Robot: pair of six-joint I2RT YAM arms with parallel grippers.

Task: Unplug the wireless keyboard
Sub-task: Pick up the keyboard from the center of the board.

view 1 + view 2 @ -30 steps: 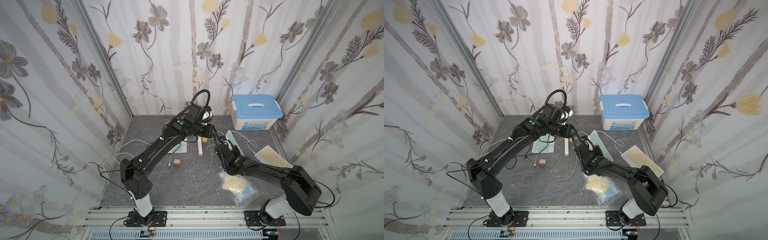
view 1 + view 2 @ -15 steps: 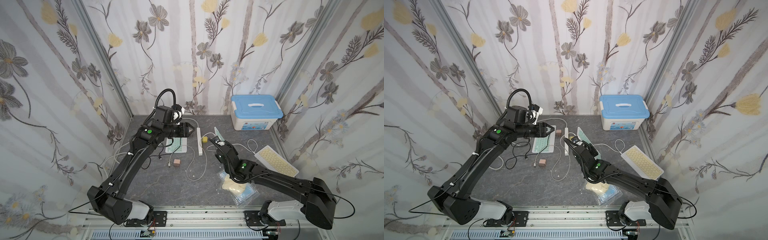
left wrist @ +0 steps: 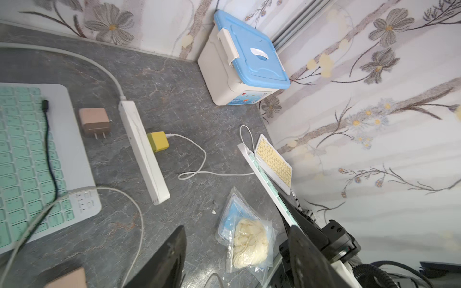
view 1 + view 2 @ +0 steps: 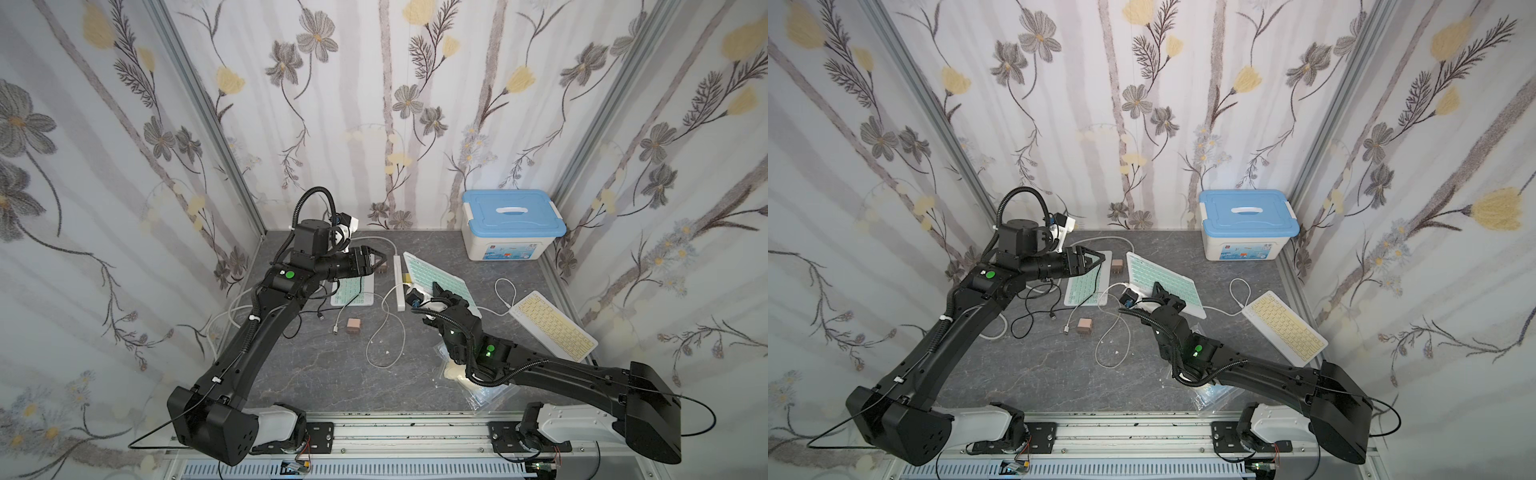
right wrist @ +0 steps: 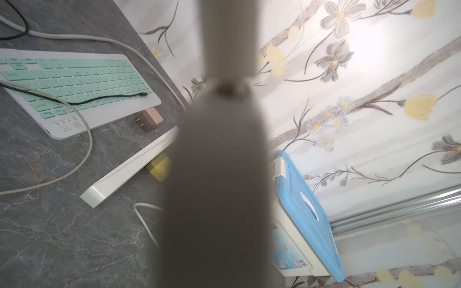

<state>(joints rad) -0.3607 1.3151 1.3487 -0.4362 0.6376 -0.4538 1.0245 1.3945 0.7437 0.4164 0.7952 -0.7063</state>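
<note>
Left jaws have swung away, released; right jaws clench the tilted wireless keyboard (image 4: 429, 268), long axis back-left to front-right

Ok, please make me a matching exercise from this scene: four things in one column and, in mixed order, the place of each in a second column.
Things:
1. yellow plug
2. pink charger
3. tilted green keyboard
4. box with blue lid

Places:
A. against the back wall, near the corner
B. gripped in the right claw
C. pushed into the white power strip
D. lying loose between the power strip and the flat green keyboard

Pairs: 1-C, 2-D, 3-B, 4-A
</note>
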